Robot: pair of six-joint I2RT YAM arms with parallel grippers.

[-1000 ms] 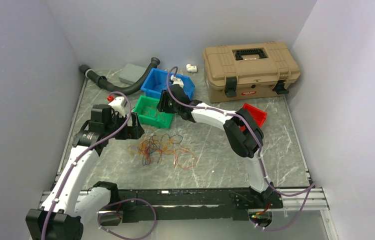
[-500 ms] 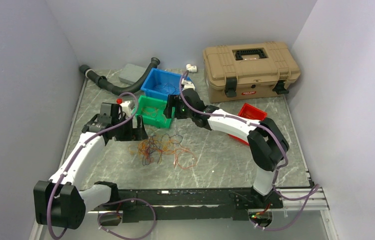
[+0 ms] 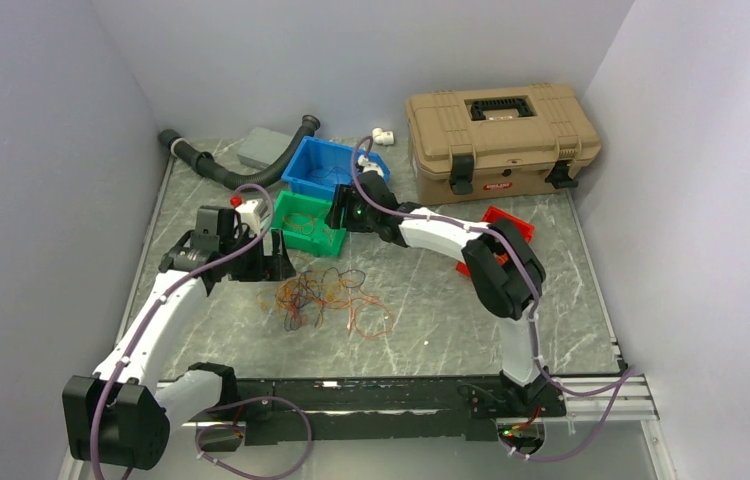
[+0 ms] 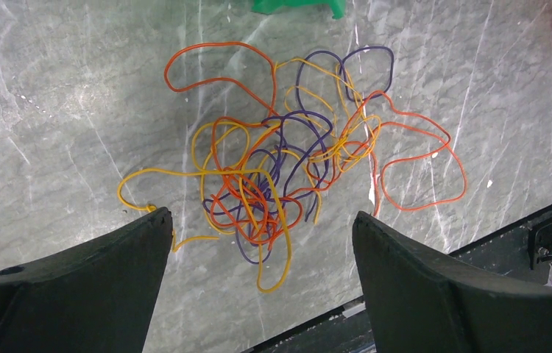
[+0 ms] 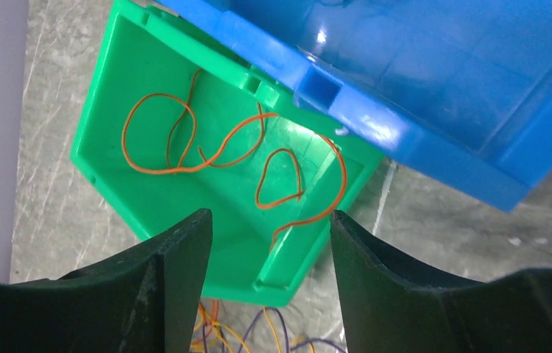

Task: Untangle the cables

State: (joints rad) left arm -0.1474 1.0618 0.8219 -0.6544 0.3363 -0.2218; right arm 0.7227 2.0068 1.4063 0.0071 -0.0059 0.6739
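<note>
Surface: grey marbled table top (image 3: pixel 431 300) with white veins.
Room: pale lilac walls (image 3: pixel 351 50) close in at the left, back and right of the frame.
Arms: two, white with black joints.
Bins: three. The blue bin (image 3: pixel 323 165) is upper centre, the green bin (image 3: pixel 296 225) just beside it at lower left, and the red bin (image 3: pixel 503 216) right of centre, partly behind an arm.
Other things: one tan case (image 3: pixel 501 130) upper right; one black hose (image 3: pixel 241 170) and one grey block (image 3: pixel 266 147) upper left.
Cables (image 3: pixel 321 300): one loose tangle of orange, yellow and purple on the table, mid-frame below the green bin — strand count cannot be told.
Orange strands (image 5: pixel 185 140): a few, on the green bin's floor.
Left claw (image 4: pixel 262 219): fingers spread wide, empty, above the tangle.
Right claw (image 5: pixel 269 217): fingers apart, nothing between them — over the green bin.
</note>
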